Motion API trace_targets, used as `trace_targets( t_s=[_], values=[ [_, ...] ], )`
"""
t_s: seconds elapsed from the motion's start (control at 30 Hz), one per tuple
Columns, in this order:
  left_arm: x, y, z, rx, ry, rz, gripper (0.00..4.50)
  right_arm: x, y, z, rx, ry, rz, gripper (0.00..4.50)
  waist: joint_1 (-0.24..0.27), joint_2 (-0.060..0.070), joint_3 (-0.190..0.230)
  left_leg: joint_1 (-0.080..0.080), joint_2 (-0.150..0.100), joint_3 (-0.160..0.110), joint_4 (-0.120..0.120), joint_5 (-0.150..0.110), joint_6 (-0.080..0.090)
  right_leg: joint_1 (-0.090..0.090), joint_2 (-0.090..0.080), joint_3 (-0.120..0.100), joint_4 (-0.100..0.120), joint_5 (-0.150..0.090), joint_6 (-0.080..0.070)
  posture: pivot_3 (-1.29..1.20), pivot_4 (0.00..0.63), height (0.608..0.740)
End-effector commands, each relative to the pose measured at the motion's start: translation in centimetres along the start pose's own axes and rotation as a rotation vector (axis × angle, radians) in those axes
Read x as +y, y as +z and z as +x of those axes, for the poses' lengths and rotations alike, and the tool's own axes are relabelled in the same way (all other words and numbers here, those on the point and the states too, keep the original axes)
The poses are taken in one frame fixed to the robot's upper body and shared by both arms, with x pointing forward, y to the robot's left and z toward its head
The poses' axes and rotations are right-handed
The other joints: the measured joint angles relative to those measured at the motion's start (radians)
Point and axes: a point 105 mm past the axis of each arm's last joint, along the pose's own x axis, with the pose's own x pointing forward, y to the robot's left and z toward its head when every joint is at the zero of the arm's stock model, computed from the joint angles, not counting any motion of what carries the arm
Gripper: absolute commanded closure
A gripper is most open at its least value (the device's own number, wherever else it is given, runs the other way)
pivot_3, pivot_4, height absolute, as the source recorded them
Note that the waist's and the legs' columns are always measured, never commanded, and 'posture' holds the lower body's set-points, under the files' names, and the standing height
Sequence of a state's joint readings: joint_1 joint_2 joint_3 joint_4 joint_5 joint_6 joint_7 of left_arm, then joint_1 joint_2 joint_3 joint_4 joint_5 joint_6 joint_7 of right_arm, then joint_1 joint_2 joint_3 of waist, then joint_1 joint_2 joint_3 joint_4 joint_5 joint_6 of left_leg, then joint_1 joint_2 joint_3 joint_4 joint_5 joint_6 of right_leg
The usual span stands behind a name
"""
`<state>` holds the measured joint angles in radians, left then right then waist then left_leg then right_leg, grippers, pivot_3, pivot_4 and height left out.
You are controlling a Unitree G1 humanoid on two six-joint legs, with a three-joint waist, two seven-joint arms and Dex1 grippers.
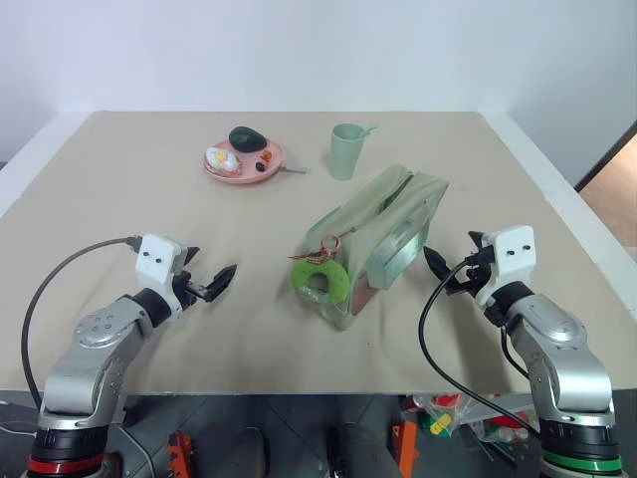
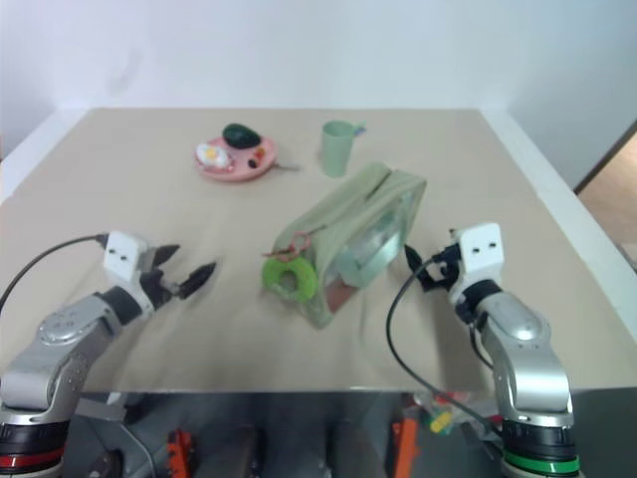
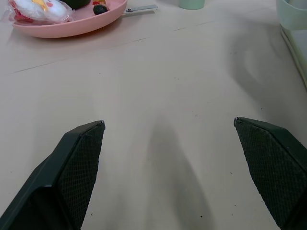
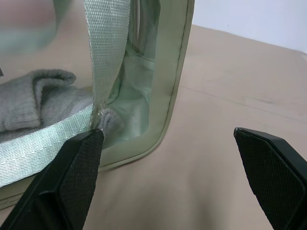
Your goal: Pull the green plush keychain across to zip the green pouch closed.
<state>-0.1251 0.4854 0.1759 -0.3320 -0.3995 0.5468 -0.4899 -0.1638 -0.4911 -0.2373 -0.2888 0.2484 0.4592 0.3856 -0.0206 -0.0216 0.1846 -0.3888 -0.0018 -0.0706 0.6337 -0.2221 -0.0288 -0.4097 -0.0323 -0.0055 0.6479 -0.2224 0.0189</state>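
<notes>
- The left claw (image 1: pixel 213 284) is held open and empty above the beige tabletop (image 1: pixel 129 179), well apart from the bag.
- The small lime-green fuzzy ring keychain (image 1: pixel 319 279) hangs at the near end of the boxy sage-green fabric pouch (image 1: pixel 383 234); being soft and light, it is probably best pinched across the ring.
- The right claw (image 1: pixel 446 269) is open, just beside the pouch's clear side, likely placed to brace the yielding fabric.

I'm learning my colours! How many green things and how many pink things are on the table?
Green: 4 - green pouch, green plush keychain, cup, avocado
Pink: 1 - plate
Total: 5
</notes>
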Motion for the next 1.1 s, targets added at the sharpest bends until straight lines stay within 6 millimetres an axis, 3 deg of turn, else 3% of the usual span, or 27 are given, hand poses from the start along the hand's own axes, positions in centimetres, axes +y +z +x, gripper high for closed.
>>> trace_targets(
  t_s=[0.03, 0.33, 0.57, 0.8, 0.9, 0.97, 1.1],
  values=[
    [0.0, 1.3, -0.1, -0.047, -0.014, 0.030, 0.03, -0.4, 1.0, -0.5, -0.037, -0.004, -0.019, 0.00, 0.000, 0.000, 0.000, 0.000, 0.000, 0.000, 0.000, 0.000, 0.000, 0.000, 0.000, 0.000, 0.000, 0.000, 0.000, 0.00, 0.150, 0.740],
    [-1.5, 2.1, -0.2, -0.084, -0.118, -0.021, 0.03, -0.5, 1.0, -0.9, -0.045, -0.020, 0.020, 0.00, 0.000, 0.000, 0.000, 0.000, 0.000, 0.001, 0.000, 0.000, 0.000, 0.000, 0.000, 0.001, 0.000, 0.000, 0.000, 0.00, 0.150, 0.740],
    [-3.7, 3.6, -0.8, -0.088, -0.336, 0.021, 0.03, -0.4, 2.0, -1.1, -0.066, 0.048, 0.026, 0.00, 0.000, 0.000, 0.000, 0.000, 0.000, 0.001, 0.000, 0.000, 0.000, 0.000, 0.001, 0.001, 0.000, 0.000, 0.000, 0.00, 0.150, 0.740],
    [-7.0, 6.9, -1.9, -0.083, -0.664, 0.093, 0.03, -0.5, 5.3, -2.2, -0.028, 0.285, -0.035, 0.00, 0.000, 0.000, 0.001, -0.001, 0.000, 0.001, 0.002, 0.000, 0.000, 0.000, 0.001, 0.001, -0.001, -0.001, -0.001, 0.00, 0.150, 0.740],
    [-8.2, 7.4, -2.1, -0.079, -0.745, 0.120, 0.03, -1.9, 7.4, -2.4, -0.011, 0.341, -0.101, 0.00, -0.001, 0.000, 0.001, 0.000, 0.000, 0.003, 0.001, -0.001, 0.001, 0.000, 0.001, 0.002, -0.001, -0.001, -0.002, 0.00, 0.150, 0.740],
    [-9.3, 7.8, -2.0, -0.090, -0.788, 0.135, 0.03, -2.5, 9.6, -1.8, -0.013, 0.425, -0.214, 0.00, -0.003, 0.002, 0.005, 0.000, 0.000, 0.004, 0.002, -0.001, 0.002, 0.000, 0.001, 0.004, -0.002, 0.000, 0.000, 0.00, 0.150, 0.740],
    [-9.6, 8.4, -1.4, -0.123, -0.783, 0.127, 0.03, -1.7, 11.6, 0.4, -0.027, 0.577, -0.477, 0.00, -0.006, 0.001, 0.009, 0.001, 0.002, 0.008, 0.002, -0.001, 0.002, -0.001, 0.002, 0.007, -0.002, 0.000, -0.001, 0.00, 0.150, 0.740]
  ],
)
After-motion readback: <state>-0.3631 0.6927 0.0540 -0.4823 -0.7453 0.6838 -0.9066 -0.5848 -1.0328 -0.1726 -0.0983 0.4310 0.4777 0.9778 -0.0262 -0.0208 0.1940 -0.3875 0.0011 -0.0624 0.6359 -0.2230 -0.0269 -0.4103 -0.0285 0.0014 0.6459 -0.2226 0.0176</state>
